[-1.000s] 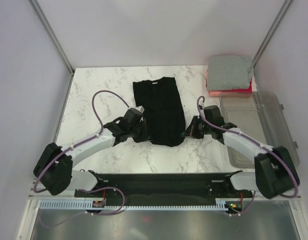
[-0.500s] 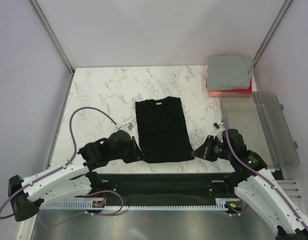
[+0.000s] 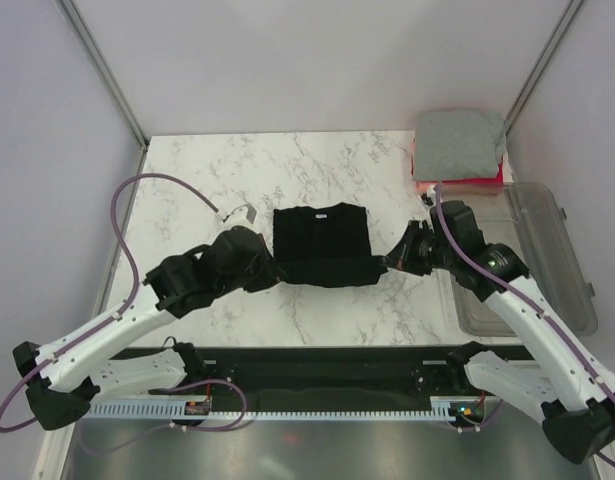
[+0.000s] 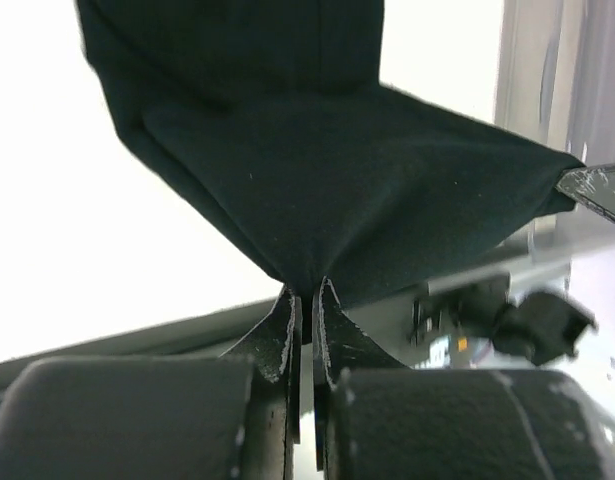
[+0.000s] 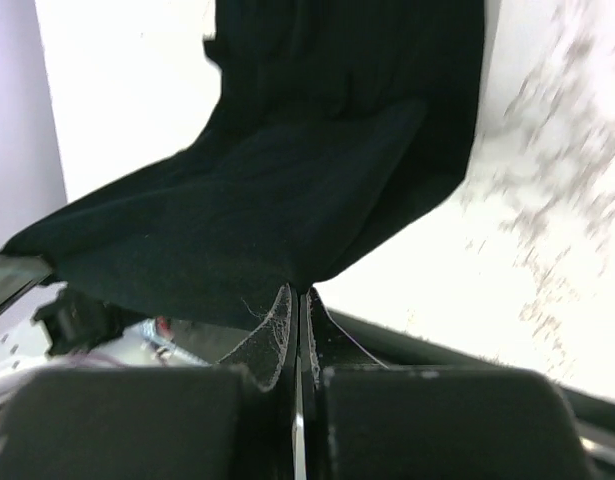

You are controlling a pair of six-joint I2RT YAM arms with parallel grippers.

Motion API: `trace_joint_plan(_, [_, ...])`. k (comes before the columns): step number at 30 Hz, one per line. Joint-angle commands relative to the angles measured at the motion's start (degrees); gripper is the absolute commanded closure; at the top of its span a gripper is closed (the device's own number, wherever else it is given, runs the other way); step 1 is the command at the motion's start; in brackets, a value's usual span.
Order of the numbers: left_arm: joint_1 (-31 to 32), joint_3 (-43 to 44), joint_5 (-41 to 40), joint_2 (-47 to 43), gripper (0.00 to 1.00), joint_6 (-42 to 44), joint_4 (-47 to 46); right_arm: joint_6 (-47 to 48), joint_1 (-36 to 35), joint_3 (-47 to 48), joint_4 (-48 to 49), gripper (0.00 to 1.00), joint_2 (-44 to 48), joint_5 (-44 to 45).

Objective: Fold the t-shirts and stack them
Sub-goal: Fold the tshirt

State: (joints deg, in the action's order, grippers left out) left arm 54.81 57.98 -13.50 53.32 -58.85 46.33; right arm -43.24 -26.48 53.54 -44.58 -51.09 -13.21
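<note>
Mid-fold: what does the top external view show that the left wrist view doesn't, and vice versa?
Top external only: the grey t-shirt folded on the red-pink t-shirt at the far right corner, the clear bin, and the right gripper at the right edge of the black t-shirt. Left wrist only: the left gripper close up, pinched shut on a taut cloth corner. Both: the black t-shirt and left gripper.
</note>
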Motion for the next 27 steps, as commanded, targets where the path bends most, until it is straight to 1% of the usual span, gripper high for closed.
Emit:
trace_joint_plan(1, [-4.60, 6.70, -5.93, 4.68, 0.98, 6.55, 2.63, 5.71, 0.11, 7.62, 0.28, 1.00, -6.11, 7.41])
trace_joint_plan(3, [-7.24, 8.46, -3.48, 6.96, 0.98, 9.88, 1.84, 6.85, 0.11, 11.40, 0.54, 1.00, -11.03, 8.64])
trace_joint_plan(4, [-10.22, 9.77, -2.51, 8.89, 0.98, 10.94, 1.32, 8.08, 0.20, 13.76, 0.81, 1.00, -13.83, 9.08])
trace_joint_plan(6, [-13.04, 11.02, 0.39, 10.74, 0.98, 13.93, -0.53, 9.14, 0.55, 15.88, 1.25, 1.00, -16.57, 10.40])
trace_joint_plan(7, [-15.93, 11.89, 1.27, 12.49, 0.98, 14.89, -1.40, 9.66, 0.90, 18.16, 1.60, 1.00, -19.28, 10.66])
trace_joint_plan(8, [-17.44, 12.42, 2.15, 13.38, 0.98, 16.47, -2.63, 10.63, 1.60, 19.14, 1.77, 1.00, -20.70, 10.66])
trace_joint_plan(9, [-18.93, 12.86, 4.42, 14.17, 0.98, 17.18, -3.34, 11.07, 2.04, 20.19, 1.95, 1.00, -22.11, 10.58])
trace_joint_plan(10, [-21.73, 13.73, 5.75, 16.27, 0.98, 17.97, -4.13, 11.34, 2.48, 22.03, 2.56, 1.00, -24.82, 10.31])
trace_joint_plan(12, [-24.03, 15.75, 8.64, 18.56, 0.98, 19.82, -5.62, 12.39, 3.80, 23.88, 3.27, 1.00, -27.56, 9.53])
trace_joint_plan(16, [-27.99, 19.53, 10.77, 25.15, 0.98, 22.81, -7.12, 13.80, 5.30, 28.71, 4.76, 1.00, -35.11, 9.17])
trace_joint_plan(17, [-28.70, 20.33, 11.03, 28.39, 0.98, 23.86, -7.30, 13.97, 5.82, 29.42, 5.11, 1.00, -36.44, 9.08])
trace_joint_plan(19, [-30.71, 22.96, 12.35, 32.00, 0.98, 24.48, -7.92, 14.50, 6.70, 31.44, 6.16, 1.00, -40.29, 8.56])
trace_joint_plan(21, [-32.04, 25.76, 14.80, 37.89, 0.98, 25.45, -8.44, 15.46, 7.40, 33.29, 6.34, 1.00, -43.38, 8.64])
trace_joint_plan(23, [-33.71, 28.06, 16.56, 41.93, 0.98, 25.89, -8.71, 16.00, 8.37, 36.27, 6.43, 1.00, -48.47, 7.86])
trace_joint_plan(24, [-34.23, 30.94, 17.36, 46.91, 0.98, 26.06, -8.80, 16.08, 8.81, 37.50, 6.43, 0.99, -50.40, 7.68])
trace_joint_plan(25, [-35.37, 32.80, 18.06, 49.31, 0.98, 26.41, -8.88, 16.43, 9.16, 40.47, 7.13, 0.94, -54.43, 6.89])
trace_joint_plan(26, [-35.90, 34.99, 19.46, 52.56, 0.95, 27.11, -8.88, 16.52, 9.77, 42.68, 6.96, 0.88, -56.81, 5.93])
trace_joint_plan(27, [-36.61, 40.58, 21.04, 58.50, 0.90, 27.73, -8.62, 16.44, 10.13, 45.14, 6.61, 0.57, -59.19, 5.57])
